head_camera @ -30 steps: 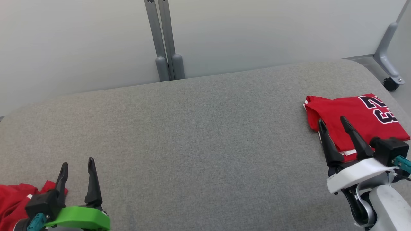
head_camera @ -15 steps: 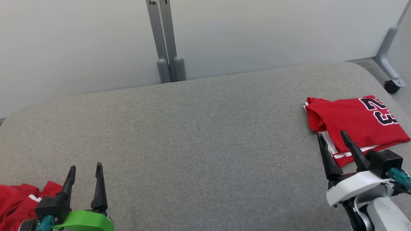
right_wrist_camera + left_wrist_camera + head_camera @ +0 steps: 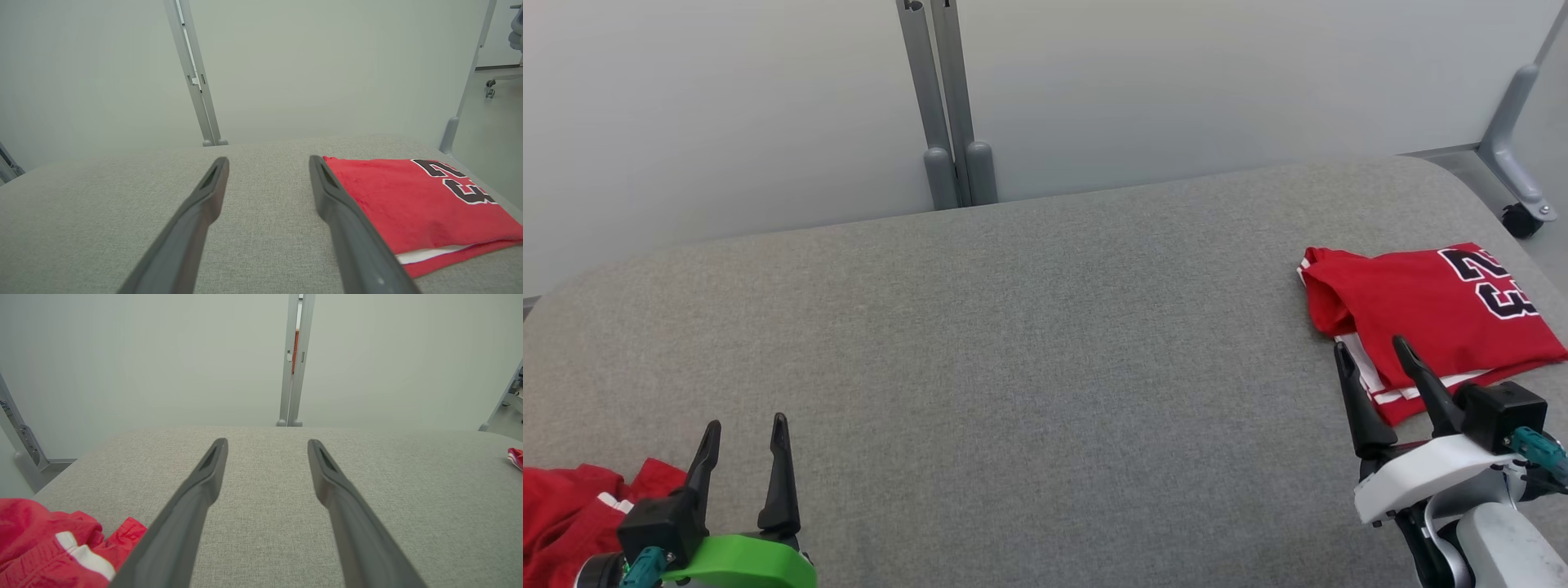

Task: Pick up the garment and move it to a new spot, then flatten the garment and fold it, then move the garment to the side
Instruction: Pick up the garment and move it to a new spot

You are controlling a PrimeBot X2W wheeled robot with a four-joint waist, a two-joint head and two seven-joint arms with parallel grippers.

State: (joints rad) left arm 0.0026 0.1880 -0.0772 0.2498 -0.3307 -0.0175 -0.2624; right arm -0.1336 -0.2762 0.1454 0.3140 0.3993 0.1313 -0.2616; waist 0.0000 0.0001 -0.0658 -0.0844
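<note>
A folded red garment with a black "23" lies flat near the right edge of the grey padded table; it is also in the right wrist view. My right gripper is open with nothing between its fingers, its tips at the garment's near left corner. A second, crumpled red garment with white trim lies at the near left corner. My left gripper stands open and empty just right of it.
Pale partition panels joined by grey posts stand behind the table. A grey leg with a black caster sits on the floor at the back right. The table's rounded edge runs close to the folded garment.
Both grippers have stayed nearly in place. The right gripper's fingers are still at the folded garment's near corner. Neither garment has moved.
</note>
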